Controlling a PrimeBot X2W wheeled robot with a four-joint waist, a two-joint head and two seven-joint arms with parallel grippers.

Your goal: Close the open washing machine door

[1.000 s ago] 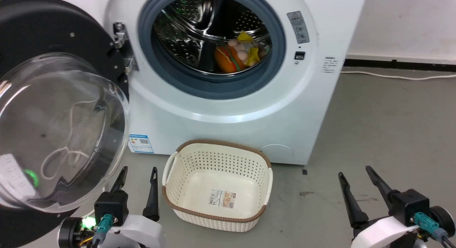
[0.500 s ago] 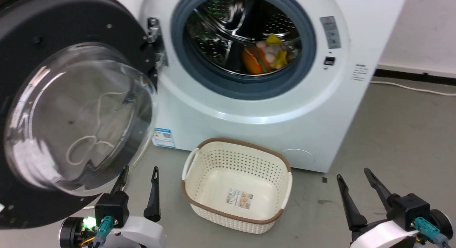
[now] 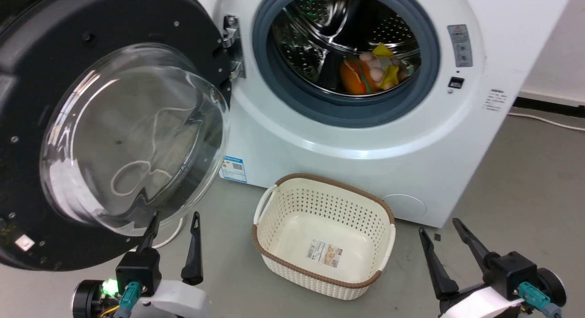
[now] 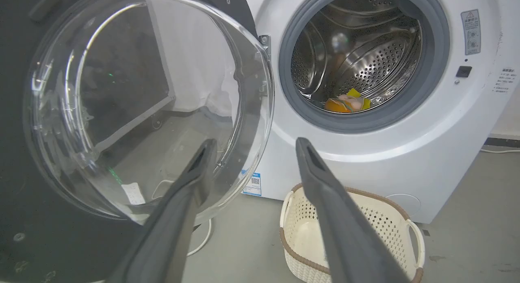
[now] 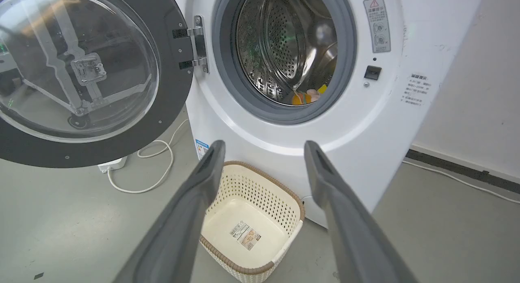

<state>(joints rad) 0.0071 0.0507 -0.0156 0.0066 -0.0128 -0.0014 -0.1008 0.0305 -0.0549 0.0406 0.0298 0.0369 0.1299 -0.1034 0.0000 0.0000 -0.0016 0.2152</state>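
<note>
Down low, the left hand (image 3: pixel 176 215) and the right hand (image 3: pixel 438 225) point forward, fingers spread, holding nothing. The washing machine door (image 3: pixel 114 130) hangs wide open just beside the left hand, hinged to the washing machine (image 3: pixel 365 144). Between the 2 hands, 1 cream basket (image 3: pixel 329 183) sits empty but for a label (image 3: pixel 325 253); soft toys (image 3: pixel 365 76) lie in the drum (image 3: pixel 315 21).

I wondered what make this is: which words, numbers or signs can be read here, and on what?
No wording can be read.
Grey label on the washing machine: red warning triangle, text too small.
Printed lines near its right edge: too small.
Blue label at the machine's lower left: QR code, text blurred.
Sticker in the basket: barcode, print unreadable.
</note>
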